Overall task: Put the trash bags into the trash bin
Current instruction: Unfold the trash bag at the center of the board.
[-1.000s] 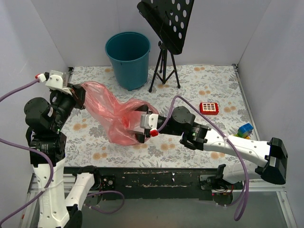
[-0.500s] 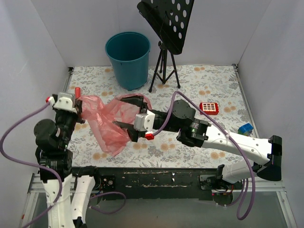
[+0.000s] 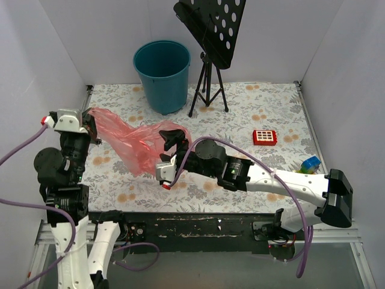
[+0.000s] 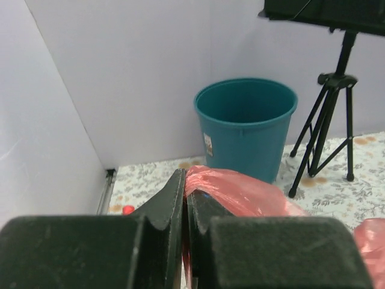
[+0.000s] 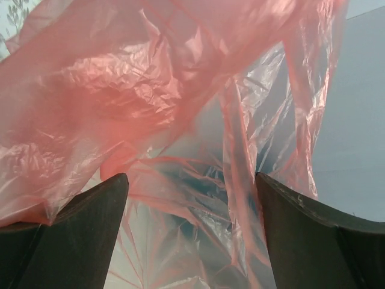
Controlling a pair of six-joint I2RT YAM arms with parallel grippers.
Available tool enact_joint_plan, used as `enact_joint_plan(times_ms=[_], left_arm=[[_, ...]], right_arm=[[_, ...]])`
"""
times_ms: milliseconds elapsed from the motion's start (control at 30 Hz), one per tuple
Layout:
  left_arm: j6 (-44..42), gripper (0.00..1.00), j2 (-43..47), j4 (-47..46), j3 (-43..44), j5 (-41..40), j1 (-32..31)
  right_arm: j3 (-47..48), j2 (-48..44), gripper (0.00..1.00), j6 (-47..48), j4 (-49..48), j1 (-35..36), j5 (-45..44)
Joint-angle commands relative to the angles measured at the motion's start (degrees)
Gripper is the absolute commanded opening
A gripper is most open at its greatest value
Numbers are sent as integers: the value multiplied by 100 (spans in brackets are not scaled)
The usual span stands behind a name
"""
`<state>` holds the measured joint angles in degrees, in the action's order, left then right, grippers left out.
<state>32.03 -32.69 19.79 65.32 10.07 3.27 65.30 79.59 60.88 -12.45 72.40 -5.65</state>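
The trash bag (image 3: 133, 144), a thin crinkly red film, hangs stretched from my left gripper (image 3: 90, 124) across to the middle of the table. My left gripper (image 4: 184, 180) is shut on the trash bag (image 4: 240, 194), pinching one edge. My right gripper (image 3: 172, 141) is at the bag's right end, open. In the right wrist view the bag (image 5: 120, 90) fills the frame, and loose film hangs between the wide-apart fingers of my right gripper (image 5: 191, 179). The teal trash bin (image 3: 162, 73) stands upright at the back, also seen in the left wrist view (image 4: 248, 129).
A black music stand on a tripod (image 3: 209, 90) stands just right of the bin. A red square toy (image 3: 264, 136) and a blue and yellow toy (image 3: 311, 164) lie at the right. A small red cylinder (image 4: 127, 210) lies by the left wall. White walls enclose the table.
My right arm has come down a little and its jaws have opened wider. My left gripper, after dipping, has risen, still gripping the bag, which is now pulled out flatter.
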Motion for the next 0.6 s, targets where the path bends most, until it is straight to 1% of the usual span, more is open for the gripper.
enact_joint_plan(times_ms=[0,33,67,100,133,167,200,233,300,333,367,400,433,467,500,533,567], left_arm=[[136,0,-281,-81,-264,-165,16],[241,0,-508,-107,-283,-32,16],[425,0,-893,-142,-65,-83,25],[757,0,-1341,-160,398,-379,16],[1022,0,-1928,-160,977,-826,16],[1155,0,-2456,-99,1792,-926,16],[1182,0,-3036,-55,2566,-1110,16],[1217,0,-3529,-80,3435,-1034,25],[1244,0,-4129,-421,4677,-534,16],[1322,0,-4166,-928,4970,-175,16],[1436,0,-4045,-1351,4964,281,25],[1542,0,-3748,-1938,4634,729,16],[1700,0,-3397,-2492,4012,1386,16],[1797,0,-2915,-2950,3310,2289,16],[1754,0,-2510,-3094,2407,3351,16],[1423,0,-2071,-2739,1345,4736,25],[976,0,-1683,-1691,690,5525,16]], right_arm=[[-236,-182,93,397,-142,-392,-67],[-263,-7,93,581,-448,-594,-59],[-228,256,93,922,-1017,-778,-50],[-71,528,93,1178,-1641,-989,-50],[435,940,93,1502,-2082,-1182,-102],[1110,1423,93,1645,-2260,-1315,-216],[2039,1828,93,1716,-2375,-1455,-339],[2875,2284,93,1925,-2559,-1579,-366],[4912,3111,93,2478,-2823,-1606,-209],[5749,3602,94,2725,-2859,-1589,-8],[6636,3816,94,2988,-2868,-1510,176],[6671,3862,94,3313,-3225,-1440,326],[6184,3662,96,3586,-3864,-1361,397],[5057,3303,97,3797,-4488,-1282,424],[3471,2682,98,3904,-5086,-1238,363],[1880,2023,98,3783,-5362,-1176,258],[-15,1172,97,3443,-4982,-1141,205]])
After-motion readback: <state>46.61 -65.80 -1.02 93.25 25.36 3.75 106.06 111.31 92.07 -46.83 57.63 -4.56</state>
